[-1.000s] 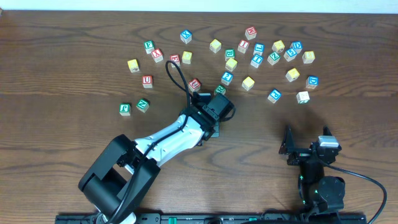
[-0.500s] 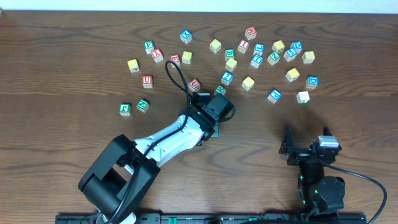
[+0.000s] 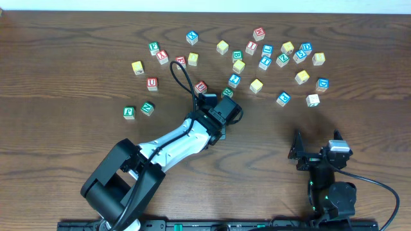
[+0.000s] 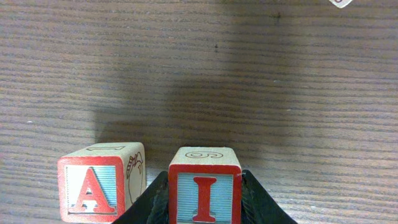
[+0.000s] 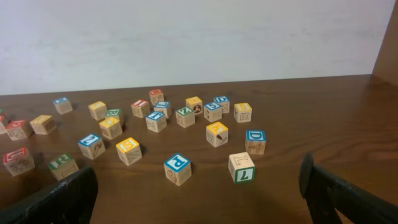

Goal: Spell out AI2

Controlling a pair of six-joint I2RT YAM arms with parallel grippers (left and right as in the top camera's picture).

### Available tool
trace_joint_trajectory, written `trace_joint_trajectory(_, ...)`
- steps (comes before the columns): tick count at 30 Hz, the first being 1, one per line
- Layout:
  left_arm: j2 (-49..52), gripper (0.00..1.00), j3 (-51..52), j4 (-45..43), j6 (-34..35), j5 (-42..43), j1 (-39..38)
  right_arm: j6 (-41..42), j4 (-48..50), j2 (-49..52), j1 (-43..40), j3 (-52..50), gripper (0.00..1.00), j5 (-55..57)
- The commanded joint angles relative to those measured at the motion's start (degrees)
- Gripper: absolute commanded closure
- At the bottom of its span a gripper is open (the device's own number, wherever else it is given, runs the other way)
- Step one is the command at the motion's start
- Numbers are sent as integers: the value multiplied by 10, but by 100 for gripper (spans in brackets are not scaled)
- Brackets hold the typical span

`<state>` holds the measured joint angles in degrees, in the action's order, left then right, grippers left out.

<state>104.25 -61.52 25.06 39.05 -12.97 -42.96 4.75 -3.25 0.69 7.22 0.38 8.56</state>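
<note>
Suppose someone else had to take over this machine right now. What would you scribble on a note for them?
Left pincer: shut on the I block, beside the A block, with a narrow gap between them.
Right pincer: open, empty, short of the loose blocks.
Done: A is set down; I is lined up next to it, not yet released.
Left: let go of I, then find a 2 among the loose blocks and set it after I. I cannot read which one it is.

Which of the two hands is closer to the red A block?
Left. The left hand grips the I block right beside the A block; the right hand sits open, far off to the side.
</note>
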Motion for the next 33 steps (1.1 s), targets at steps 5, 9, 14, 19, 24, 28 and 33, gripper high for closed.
trace_joint_trajectory(5, -10, 92, 5, 1, 5, -17, 0, -1, -3, -3, -6, -1, 1, 0)
trace_joint_trajectory(9, -10, 92, 5, 3, 7, -17, 0, -1, -3, -3, -6, -1, 1, 0)
trace_joint_trajectory(14, -10, 92, 5, 15, 20, -17, 7, -1, -3, -3, -6, -1, 1, 0)
trace_joint_trajectory(19, -10, 92, 5, 18, 22, -17, 9, -1, -3, -3, -6, -1, 1, 0)
trace_joint_trajectory(24, -10, 92, 5, 18, 22, -17, 10, -1, -3, -3, -6, -1, 1, 0)
trace_joint_trajectory(28, -10, 92, 5, 18, 22, -17, 10, -1, -3, -3, -6, -1, 1, 0)
trace_joint_trajectory(33, -10, 92, 5, 18, 22, -17, 10, -1, -3, -3, -6, -1, 1, 0)
